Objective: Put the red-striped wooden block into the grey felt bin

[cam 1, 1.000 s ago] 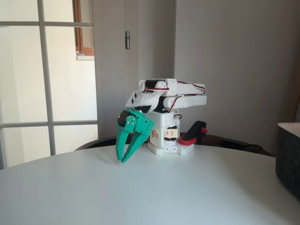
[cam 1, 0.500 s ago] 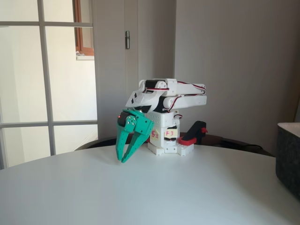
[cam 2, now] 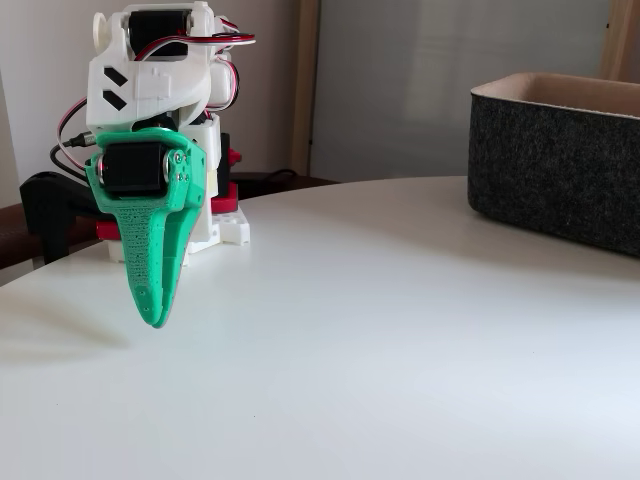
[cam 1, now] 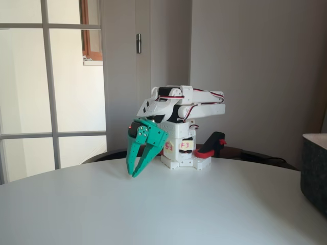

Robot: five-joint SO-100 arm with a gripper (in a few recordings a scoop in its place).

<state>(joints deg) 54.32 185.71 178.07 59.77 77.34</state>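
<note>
The arm sits folded over its white base (cam 1: 180, 148), the green gripper (cam 1: 135, 172) hanging tip-down just above the white table (cam 1: 153, 209), fingers nearly together and holding nothing. The grey felt bin (cam 2: 560, 160) stands well apart from the base, at the table's far side. No red-striped wooden block can be made out. Risk: a reach begun without locating the block would close on air or nudge the bin.

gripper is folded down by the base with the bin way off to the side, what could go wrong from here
1. The green gripper hangs with its tips close above the white table; an early sweep could scrape it.
2. The grey felt bin stands no taller than the folded gripper, but a low swing toward it could hit its wall.
3. No block can be seen on the table, so a reach now would likely close on nothing.
</note>
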